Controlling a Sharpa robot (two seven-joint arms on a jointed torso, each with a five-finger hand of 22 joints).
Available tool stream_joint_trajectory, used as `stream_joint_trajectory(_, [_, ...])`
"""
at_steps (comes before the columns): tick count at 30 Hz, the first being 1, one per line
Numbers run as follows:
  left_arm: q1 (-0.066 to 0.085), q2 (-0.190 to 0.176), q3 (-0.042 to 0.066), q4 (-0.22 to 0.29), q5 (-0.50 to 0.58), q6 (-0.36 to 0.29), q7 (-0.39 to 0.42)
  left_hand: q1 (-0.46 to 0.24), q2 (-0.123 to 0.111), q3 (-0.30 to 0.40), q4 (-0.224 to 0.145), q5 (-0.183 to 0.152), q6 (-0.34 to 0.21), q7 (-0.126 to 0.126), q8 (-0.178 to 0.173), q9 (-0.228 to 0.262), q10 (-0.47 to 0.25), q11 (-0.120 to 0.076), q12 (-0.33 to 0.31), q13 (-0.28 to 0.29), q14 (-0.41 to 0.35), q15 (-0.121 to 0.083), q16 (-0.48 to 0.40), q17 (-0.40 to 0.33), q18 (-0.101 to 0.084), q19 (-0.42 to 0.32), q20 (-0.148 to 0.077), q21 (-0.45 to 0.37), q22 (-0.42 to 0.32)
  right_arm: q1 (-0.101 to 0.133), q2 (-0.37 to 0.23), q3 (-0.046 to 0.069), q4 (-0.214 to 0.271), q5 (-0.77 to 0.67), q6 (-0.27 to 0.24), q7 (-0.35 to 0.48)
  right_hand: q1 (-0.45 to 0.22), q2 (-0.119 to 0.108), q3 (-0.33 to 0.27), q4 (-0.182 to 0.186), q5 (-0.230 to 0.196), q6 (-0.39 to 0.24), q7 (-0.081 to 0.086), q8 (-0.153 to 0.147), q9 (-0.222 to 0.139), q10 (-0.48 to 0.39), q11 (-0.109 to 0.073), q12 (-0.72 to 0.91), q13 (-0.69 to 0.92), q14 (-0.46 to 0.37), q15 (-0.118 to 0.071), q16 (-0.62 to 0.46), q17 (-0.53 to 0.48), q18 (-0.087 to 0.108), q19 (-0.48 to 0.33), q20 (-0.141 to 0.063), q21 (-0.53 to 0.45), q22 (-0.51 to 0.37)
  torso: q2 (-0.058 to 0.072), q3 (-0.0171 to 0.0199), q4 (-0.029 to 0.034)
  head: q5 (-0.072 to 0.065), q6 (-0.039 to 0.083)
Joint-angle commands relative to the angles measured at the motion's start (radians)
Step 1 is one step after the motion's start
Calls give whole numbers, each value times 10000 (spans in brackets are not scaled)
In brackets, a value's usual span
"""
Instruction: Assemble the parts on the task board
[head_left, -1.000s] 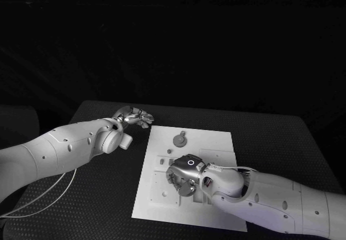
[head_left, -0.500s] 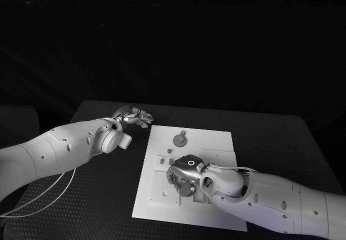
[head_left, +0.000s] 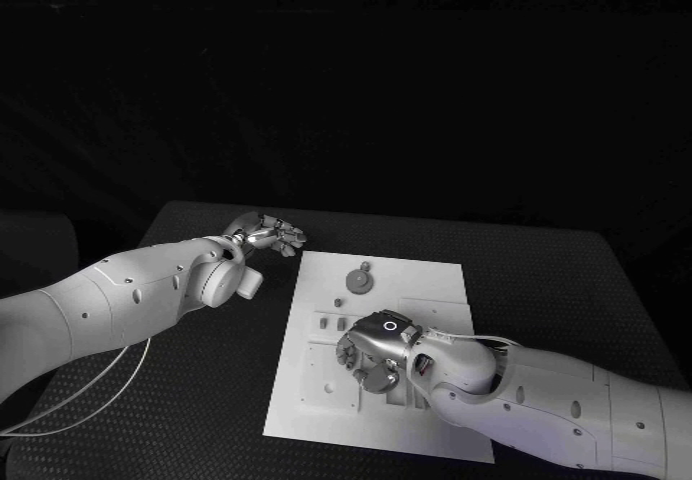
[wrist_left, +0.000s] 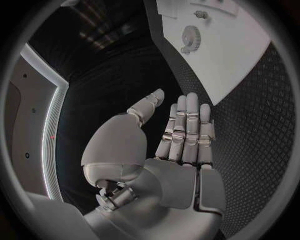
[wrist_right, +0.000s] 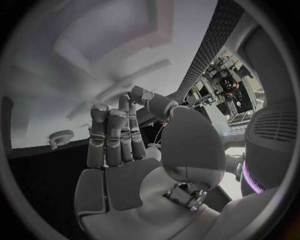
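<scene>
Board (head_left: 433, 285) sits mid-table (head_left: 548, 270), long side running away from you, and the right hand (head_left: 378, 355) is low over its near half. Fingers (wrist_right: 112, 135) are curled and side by side, thumb set apart, nothing held, so that hand is empty. Can't tell whether it actually touches the board. Left hand (head_left: 268, 236) is off the board by its far left corner, above the mat; fingers (wrist_left: 187, 130) flat and together, thumb out, also empty. My read: you're on the approach to a pick, nothing seated yet. To do it well, come down slowly over one part, spread the fingers before contact, and pinch it between thumb and a finger rather than raking with the curled hand. Keep the wrist off the raised bits near it so you don't knock anything. The left hand could press on the board's edge if it starts to slide; that's a suggestion, not a need I can see. Counts, big to small: one board; two hands; one gear (head_left: 361, 277) on the far half, toothed edge clear in the left wrist view (wrist_left: 190, 37); one small round part (head_left: 340, 301) just nearer than it. Other small parts near the right hand are too indistinct to count.
</scene>
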Motion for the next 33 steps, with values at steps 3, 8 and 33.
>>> stream_joint_trajectory(3, [-3,-29,1,18,-14,115,45,-83,33,-61,-12,-6,-59,-5,35,-9,-68,25,-36,-11,43,8,-48,18,-23,28,-14,-68,16,-46,-168,-48,-31,242,18,-242,-195,-28,-435,-141,-74,-752,433,-147,-74,-547,179,-296,-234,-166,198,-35,36,304,-184,29,-34,190,4,2,8,-15,24])
stream_joint_trajectory(8, [-3,-51,0,12,-14,97,49,-91,22,-66,-10,-10,-64,-3,35,-11,-76,28,-39,-12,35,12,-58,23,-25,25,-11,-72,19,48,-345,-45,115,307,-166,-255,-138,-29,-608,-120,-76,-916,407,-189,-102,-859,294,-322,-322,-258,311,14,73,304,-263,59,-43,186,4,2,2,-47,80])
stream_joint_trajectory(33, [-2,-69,-5,41,-15,52,67,-95,9,-69,-7,-13,-77,2,37,-18,-89,34,-41,-15,25,17,-79,40,-28,21,-8,-83,27,1973,-2715,329,1232,2231,1714,-96,-285,18,-682,576,-53,-774,236,11,-122,-733,160,332,-390,-218,186,104,39,304,-235,75,43,186,11,5,4,-138,197])
